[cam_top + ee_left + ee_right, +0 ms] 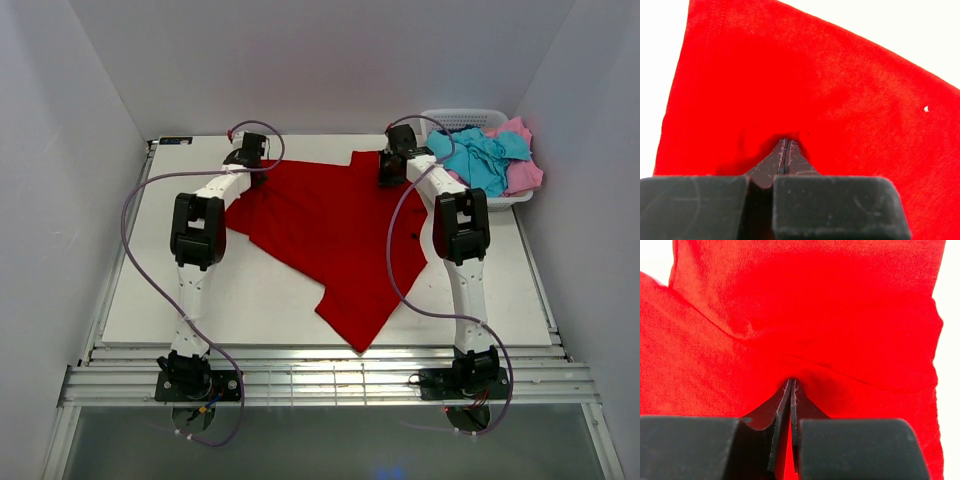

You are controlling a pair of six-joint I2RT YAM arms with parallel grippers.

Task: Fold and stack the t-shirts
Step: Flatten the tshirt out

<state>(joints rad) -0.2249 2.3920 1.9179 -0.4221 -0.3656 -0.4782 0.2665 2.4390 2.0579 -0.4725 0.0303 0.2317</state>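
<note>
As left end effector [785,146] and right end effector [791,384] pinch the red t-shirt [330,235], basket [462,115] stands nearby.

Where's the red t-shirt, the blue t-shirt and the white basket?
red t-shirt [330,225], top view, middle of the cloth.
blue t-shirt [478,160], top view, its crumpled middle.
white basket [455,119], top view, far rim.
</note>
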